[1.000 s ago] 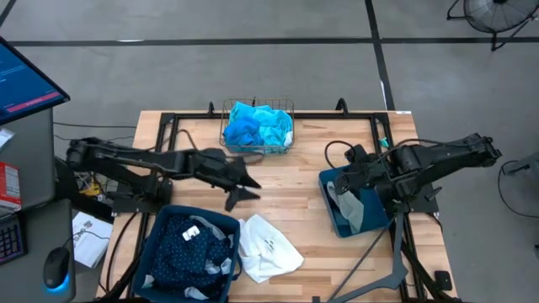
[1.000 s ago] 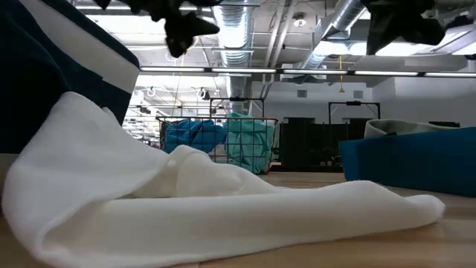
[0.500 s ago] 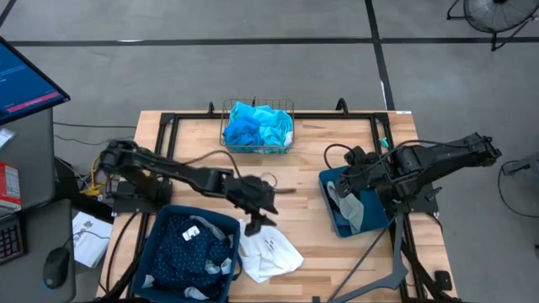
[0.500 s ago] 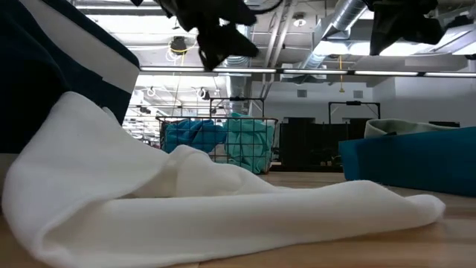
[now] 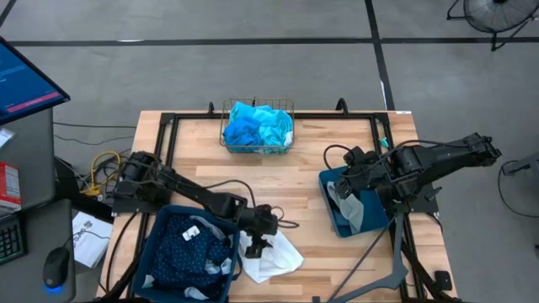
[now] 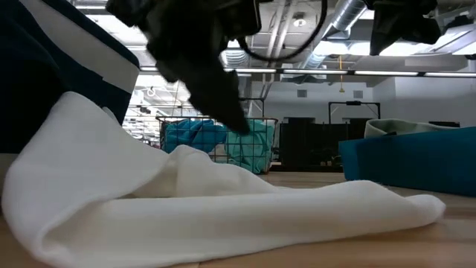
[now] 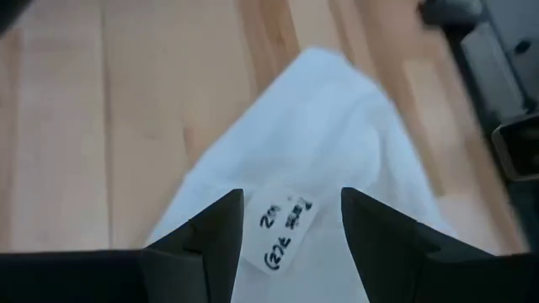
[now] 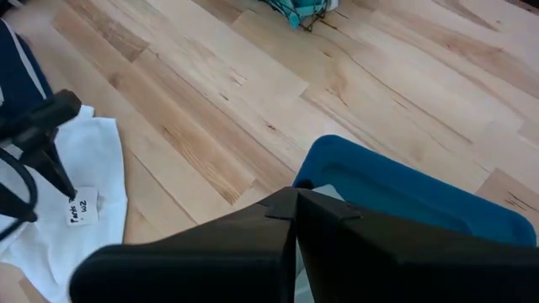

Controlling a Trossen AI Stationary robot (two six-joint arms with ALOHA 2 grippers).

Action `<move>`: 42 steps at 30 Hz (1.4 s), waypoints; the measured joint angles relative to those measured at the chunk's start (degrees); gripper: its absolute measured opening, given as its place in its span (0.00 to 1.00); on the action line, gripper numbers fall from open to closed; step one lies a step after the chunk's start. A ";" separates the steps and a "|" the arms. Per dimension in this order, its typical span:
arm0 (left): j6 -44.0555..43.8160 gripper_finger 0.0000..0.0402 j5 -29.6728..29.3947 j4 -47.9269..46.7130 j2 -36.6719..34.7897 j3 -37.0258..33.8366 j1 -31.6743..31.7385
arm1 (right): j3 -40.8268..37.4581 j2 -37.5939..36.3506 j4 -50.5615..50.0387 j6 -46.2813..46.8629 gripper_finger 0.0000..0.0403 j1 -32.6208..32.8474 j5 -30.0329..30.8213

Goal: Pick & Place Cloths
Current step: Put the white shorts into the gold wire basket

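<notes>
A white cloth (image 5: 274, 255) with a small label (image 7: 285, 229) lies spread on the table near its near edge, beside the left teal bin. My left gripper (image 5: 256, 245) hangs open just above it, pointing down, one finger on either side of the label (image 7: 290, 244). In the low view its dark fingers (image 6: 232, 112) stop short of the cloth (image 6: 223, 201). My right gripper (image 5: 345, 185) is shut (image 8: 295, 220) and hovers over the right teal bin (image 5: 337, 227), which holds a pale grey cloth (image 5: 349, 206).
A gold wire basket (image 5: 227, 135) at the far edge holds turquoise and bright blue cloths (image 5: 257, 126). The left teal bin (image 5: 181, 210) at the near left holds a navy dotted cloth (image 5: 189, 248). Bare wood lies between the basket and the two bins.
My left arm has swung from just in front of the wire basket toward the table's near edge and come down, so its open gripper now hangs close over the white cloth. The cloth has not moved.
</notes>
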 joint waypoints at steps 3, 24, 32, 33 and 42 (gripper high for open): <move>1.11 0.46 -0.43 -0.08 1.92 0.00 -0.80 | 0.00 0.00 0.00 -0.04 0.01 0.00 0.02; -0.84 0.06 -3.30 -4.99 8.64 0.29 0.77 | -0.02 0.00 0.00 -0.05 0.01 0.00 -0.09; -7.15 0.00 -8.77 -5.67 5.67 -0.28 4.94 | -0.02 0.00 0.01 -0.07 0.01 0.00 -0.11; -6.94 0.00 -11.10 -6.94 4.30 -0.49 5.36 | -0.02 0.00 0.00 -0.07 0.01 0.00 -0.11; -5.89 0.01 -22.20 -5.53 -10.89 -0.37 11.20 | -0.04 0.00 0.02 -0.07 0.01 0.00 0.00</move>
